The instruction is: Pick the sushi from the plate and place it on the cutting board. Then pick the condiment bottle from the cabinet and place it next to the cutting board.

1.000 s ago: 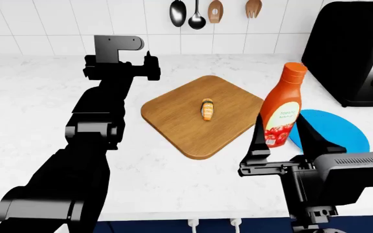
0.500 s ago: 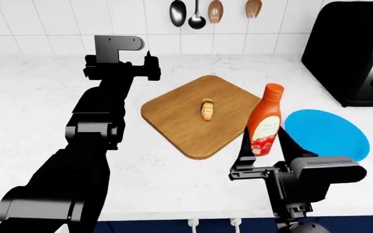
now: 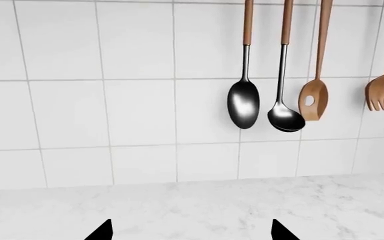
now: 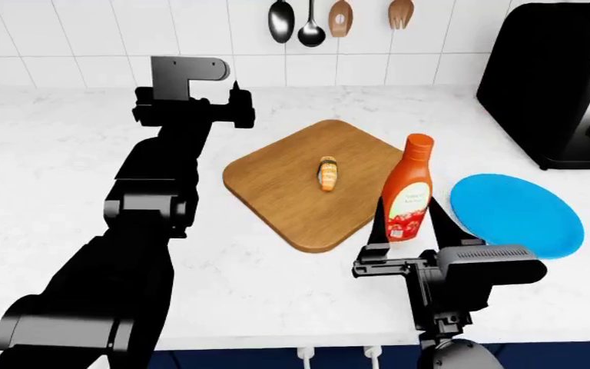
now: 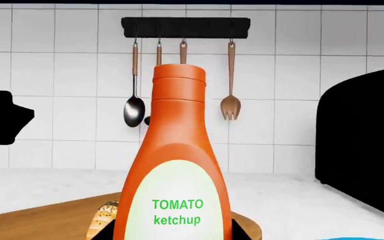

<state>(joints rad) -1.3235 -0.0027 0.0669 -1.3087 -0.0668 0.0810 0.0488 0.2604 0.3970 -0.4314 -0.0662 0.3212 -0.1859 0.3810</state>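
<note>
My right pincer [image 4: 406, 227] holds the condiment bottle [image 4: 408, 188]. I've moved it from the plate [image 4: 521, 215] toward nine o'clock, almost beside the cutting board [image 4: 310, 181]. My left pincer [image 3: 190, 231] sits wide.

White marbled stone surface [image 4: 49, 154] below white tiled wall [image 3: 112, 100] — black metal spoon [image 3: 243, 102], ladle [image 3: 285, 117], two wooden utensils hanging from black rail [image 5: 185, 27]; large black appliance [image 4: 556, 81] at right.

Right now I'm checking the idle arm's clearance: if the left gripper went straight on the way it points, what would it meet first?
Probably the white tiled wall. The left gripper faces it over bare counter, and the hanging spoons sit off to one side. Depth is unclear.
</note>
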